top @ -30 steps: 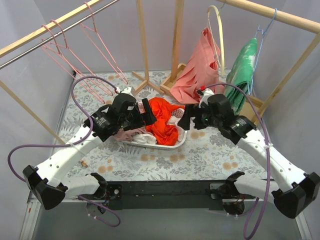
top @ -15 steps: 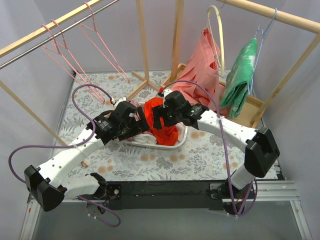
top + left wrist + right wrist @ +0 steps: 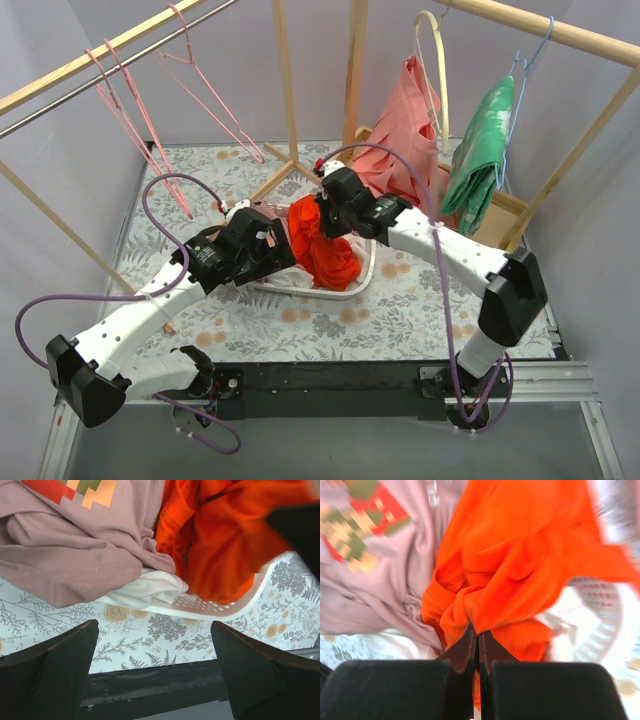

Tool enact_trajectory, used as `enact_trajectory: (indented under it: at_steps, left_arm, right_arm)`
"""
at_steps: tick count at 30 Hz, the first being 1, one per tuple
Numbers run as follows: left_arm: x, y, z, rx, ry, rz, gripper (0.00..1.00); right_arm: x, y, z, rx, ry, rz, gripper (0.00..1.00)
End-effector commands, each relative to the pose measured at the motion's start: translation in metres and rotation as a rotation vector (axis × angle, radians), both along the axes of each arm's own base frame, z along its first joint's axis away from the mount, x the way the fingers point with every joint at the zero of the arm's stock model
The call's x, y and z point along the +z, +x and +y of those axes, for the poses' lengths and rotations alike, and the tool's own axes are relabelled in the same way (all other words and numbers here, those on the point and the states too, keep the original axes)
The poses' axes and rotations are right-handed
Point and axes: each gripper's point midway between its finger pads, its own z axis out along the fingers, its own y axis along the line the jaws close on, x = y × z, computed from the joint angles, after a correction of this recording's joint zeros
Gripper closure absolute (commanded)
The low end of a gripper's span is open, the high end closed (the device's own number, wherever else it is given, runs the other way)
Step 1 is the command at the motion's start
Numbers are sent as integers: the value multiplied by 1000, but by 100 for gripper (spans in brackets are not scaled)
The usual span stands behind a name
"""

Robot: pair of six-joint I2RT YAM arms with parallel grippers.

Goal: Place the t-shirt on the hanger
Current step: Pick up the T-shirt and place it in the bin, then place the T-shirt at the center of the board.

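T-shirt [image 3: 320, 240]: orange-red, plain, bunched upright heap at table [image 3: 420, 300] centre. Hanger [image 3: 140, 115]: thin pink wire (several alike), hung tilted from rail [image 3: 60, 98] at 10 o'clock.

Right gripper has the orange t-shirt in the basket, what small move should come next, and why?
Probably raise the right gripper straight up a little. Its jaws are shut on a fold of the t-shirt, which lies bunched in the basket against a mauve garment; lifting should separate them.
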Motion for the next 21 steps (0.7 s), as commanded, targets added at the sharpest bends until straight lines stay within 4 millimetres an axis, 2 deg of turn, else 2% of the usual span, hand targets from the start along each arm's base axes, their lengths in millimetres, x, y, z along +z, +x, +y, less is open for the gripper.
enact_trajectory:
  at_steps: [1,2,4,5,7,8,9,10,11,13,14,15,16,17,19,21]
  left_arm:
    - [14,9,-6,-31,-29,-60,6]
    - [17,10,-9,-38,-39,-72,7]
    - [25,16,-17,-58,-65,-96,9]
    - [33,20,-21,-65,-77,-114,11]
    - [37,25,-27,-75,-85,-122,15]
    - [44,28,-31,-83,-95,-138,19]
    - [45,31,-34,-89,-101,-147,22]
    - [48,32,-37,-100,-107,-152,26]
    - [45,35,-39,-109,-98,-148,29]
    - [46,37,-47,-137,-110,-148,40]
    - [40,39,-51,-151,-103,-137,42]
    - [40,41,-56,-172,-111,-143,50]
    - [38,41,-60,-187,-118,-137,51]
    - [37,39,-67,-221,-137,-126,52]
    - [32,42,-76,-252,-143,-121,57]
    - [22,46,-81,-262,-127,-99,57]
  right_arm:
    - [134,7,-45,-129,105,-265,99]
    - [146,-2,-60,-151,99,-274,99]
    - [156,-12,-74,-174,115,-279,99]
    - [167,-22,-88,-192,131,-293,99]
    - [163,-35,-103,-216,139,-277,99]
    - [171,-43,-118,-250,155,-291,99]
    - [153,-51,-131,-267,104,-256,99]
    - [147,-57,-140,-284,96,-247,99]
    - [149,-64,-157,-339,108,-257,99]
    - [113,-74,-181,-396,30,-207,99]
    - [107,-79,-191,-421,40,-194,99]
    - [98,-81,-197,-438,27,-173,99]
    - [75,-83,-208,-464,-22,-132,99]
    - [67,-86,-211,-467,-29,-113,99]
    - [50,-91,-216,-490,-53,-74,81]
    - [34,-96,-218,-498,-66,-37,71]
